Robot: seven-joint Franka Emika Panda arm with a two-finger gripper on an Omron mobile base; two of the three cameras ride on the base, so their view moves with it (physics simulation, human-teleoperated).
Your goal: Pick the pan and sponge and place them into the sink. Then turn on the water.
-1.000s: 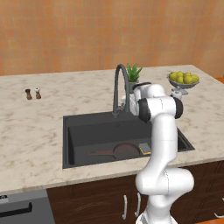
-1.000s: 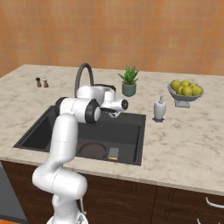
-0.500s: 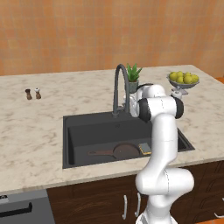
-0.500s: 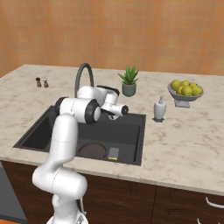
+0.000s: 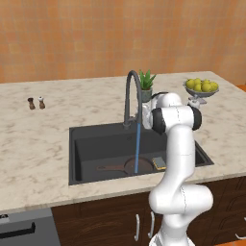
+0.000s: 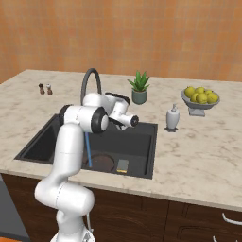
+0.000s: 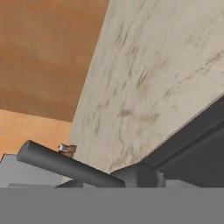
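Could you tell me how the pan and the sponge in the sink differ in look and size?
The pan is round and dark brown, while the sponge is rectangular with a yellow body and grey-blue face. The pan is clearly larger than the sponge, and it has a long thin handle reaching left; the sponge has none. The stream of water falls onto the pan, not the sponge. Both lie on the floor of the black sink, side by side.

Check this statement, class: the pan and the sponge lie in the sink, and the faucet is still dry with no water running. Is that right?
Not quite. The pan and the sponge do lie in the sink, but the faucet is running: a thin blue stream of water falls from its spout onto the pan. The left base view shows it.
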